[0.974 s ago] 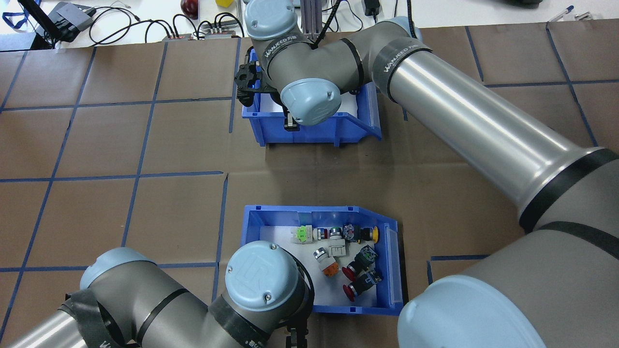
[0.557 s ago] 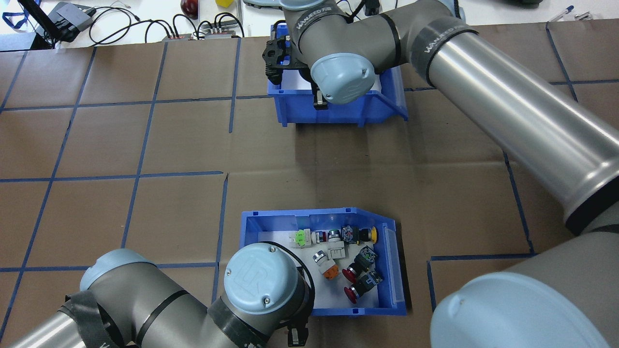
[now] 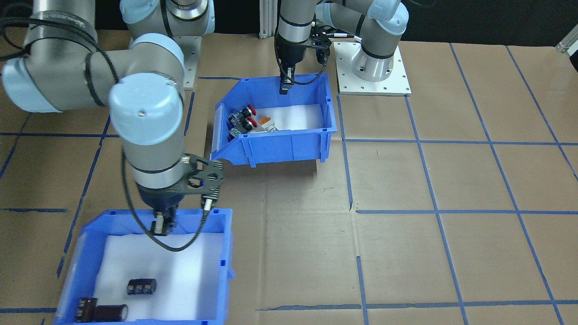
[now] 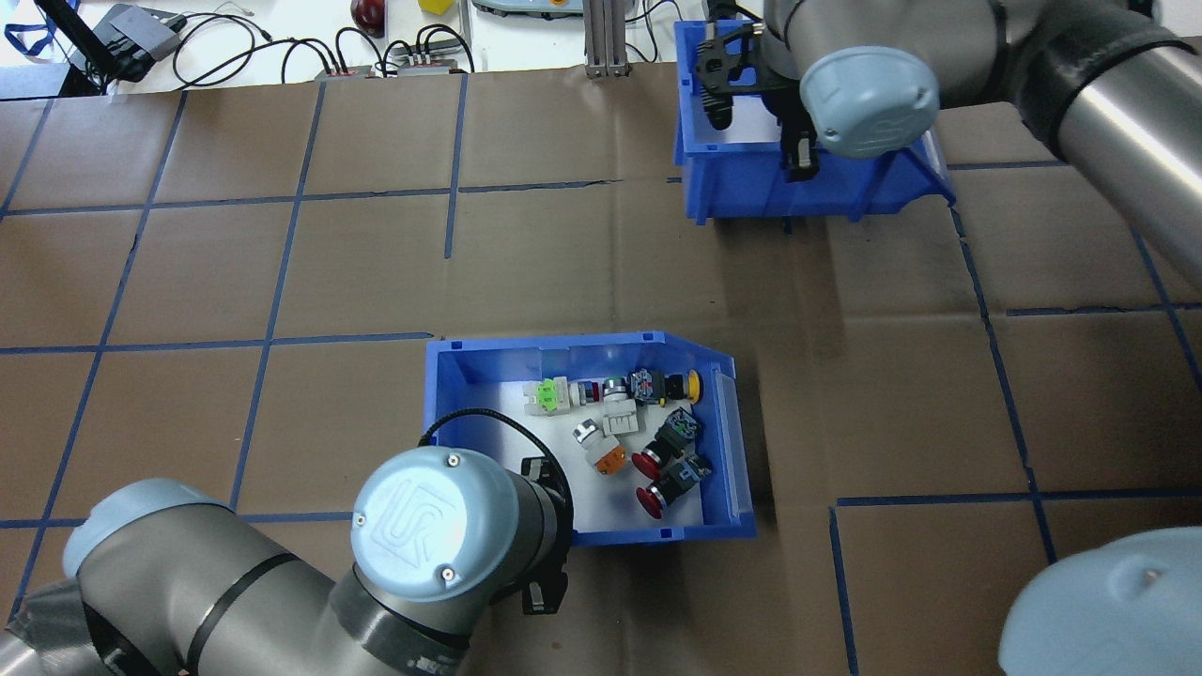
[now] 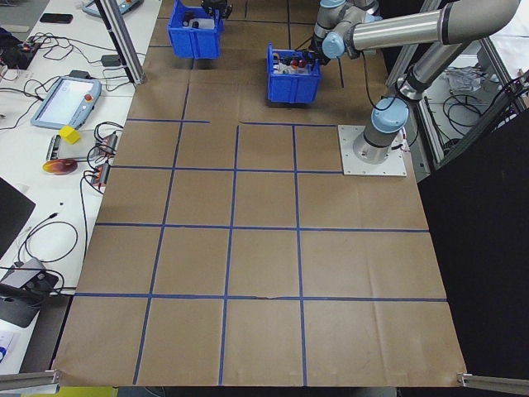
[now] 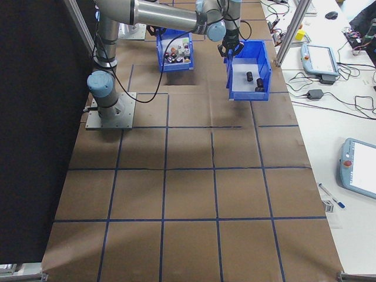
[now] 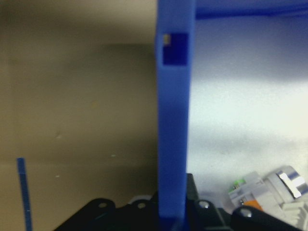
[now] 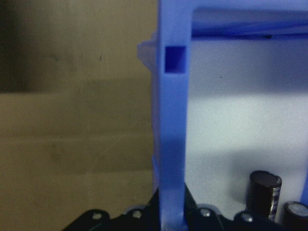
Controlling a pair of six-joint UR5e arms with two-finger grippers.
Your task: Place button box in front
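The button box [image 4: 441, 394] is a blue bin with a white foam floor. Red, yellow, orange and green capped switches [image 4: 639, 441] lie in it. My left gripper [image 3: 284, 88] is shut on the wall nearest the robot's base, and that blue wall [image 7: 173, 120] fills the left wrist view between the jaws. The button box [image 3: 284, 146] casts a shadow under its front edge. A second blue bin [image 3: 226, 253] holds dark cylinders [image 3: 141, 286]. My right gripper [image 3: 160, 228] is shut on its wall [image 8: 171, 144], at the table's far side [image 4: 714, 188].
Beyond the far table edge is a white bench with cables [image 4: 282, 47] and an aluminium post [image 4: 601, 38]. Teach pendants [image 6: 320, 59] lie on the side bench. The arms' base plate [image 3: 375, 67] sits behind the button box. Blue tape lines grid the brown table [image 4: 282, 263].
My right arm has carried the cylinder bin to the right along the far side of the table. My left arm has moved the button box away from the robot and slightly left.
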